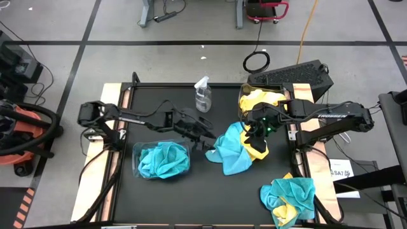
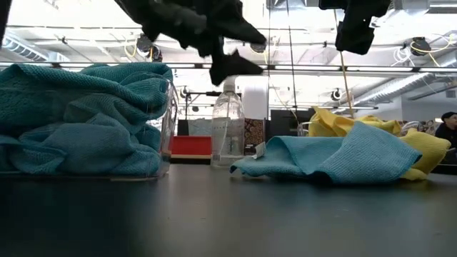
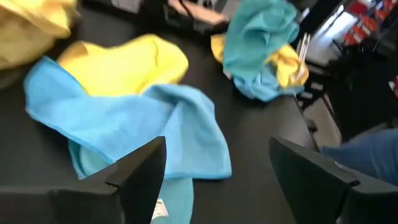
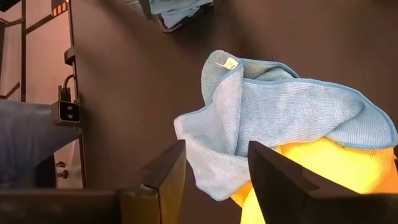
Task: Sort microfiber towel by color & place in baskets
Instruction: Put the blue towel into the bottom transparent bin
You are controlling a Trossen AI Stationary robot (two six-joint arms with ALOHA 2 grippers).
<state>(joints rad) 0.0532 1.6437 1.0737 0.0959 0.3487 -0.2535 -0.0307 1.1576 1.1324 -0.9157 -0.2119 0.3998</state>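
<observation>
Room: grey concrete floor with black tape lines around the rig in the high view; open ceiling with lights behind the worktop in the low view.
Worktop: black worktop [image 1: 165, 191], centre of the high view, pale boards along both long sides.
Left basket: clear basket [image 1: 163, 159] at lower left of the black surface, filled with teal towels [image 2: 78, 121]; large at the left edge in the low view.
Right basket: second basket [image 1: 259, 100] at upper right of the surface, holding yellow towels [image 1: 257, 97]; its walls are hard to make out.
Middle pile: teal towel [image 1: 230, 152] lying crumpled over a yellow towel [image 1: 257, 149], centre right in the high view; the two touch and overlap.
Corner pile: mixed heap of teal and yellow towels [image 1: 289, 198] at lower right of the high view, well apart from the middle pile.
Spray bottle: clear spray bottle [image 1: 203, 95] upright at upper centre of the worktop, between the two baskets.
Left gripper: left gripper [image 1: 205, 141] sits left of centre, between the teal-filled basket and the middle pile, above the surface; jaws spread wide, nothing between them.
Right gripper: right gripper [image 1: 257, 127] hangs over the upper edge of the middle pile, just below the yellow basket; jaws partly apart, empty, with the teal towel seen below and between them in its wrist view.
Person: blue trouser leg [image 4: 28, 146] at the left edge of the right wrist view, beside the worktop.
</observation>
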